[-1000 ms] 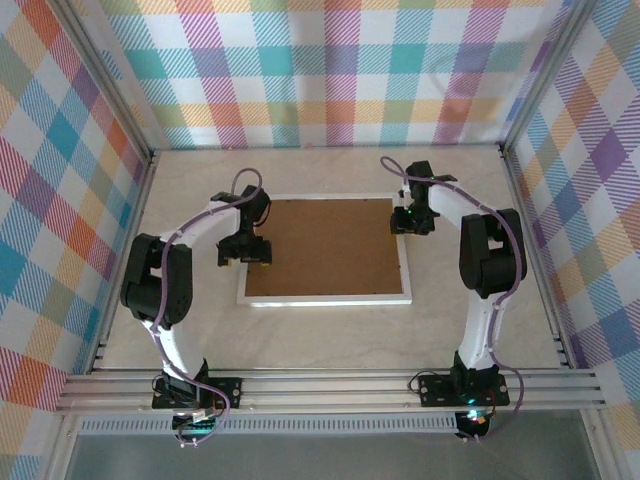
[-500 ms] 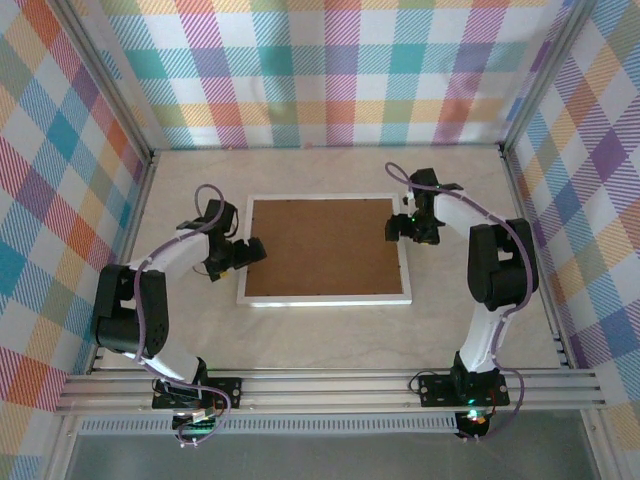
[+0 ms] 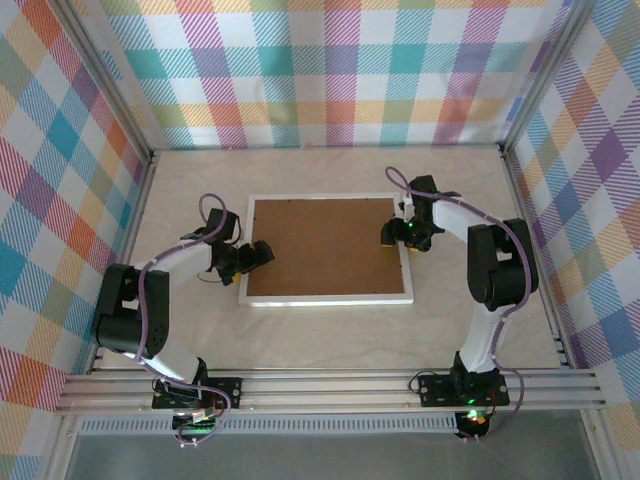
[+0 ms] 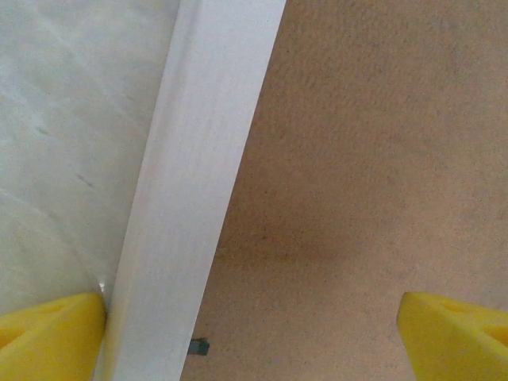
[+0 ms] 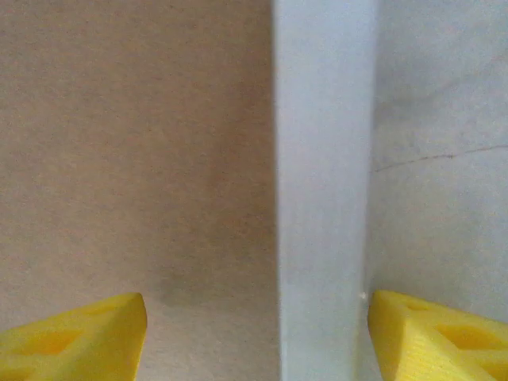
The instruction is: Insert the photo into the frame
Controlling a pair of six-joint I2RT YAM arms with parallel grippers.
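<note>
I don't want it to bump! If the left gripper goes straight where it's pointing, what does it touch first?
Most likely the frame: the left gripper is open and points down astride its white left rail, one finger over the table, the other over the brown backing board. How far above is unclear.

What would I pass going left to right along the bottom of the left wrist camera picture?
yellow fingertip → frame's white edge → brown backing board → other yellow fingertip

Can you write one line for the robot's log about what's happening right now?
frame: lying flat, brown backing board facing up | left hand: open, straddling frame's left edge | right hand: open, straddling frame's right edge
</note>
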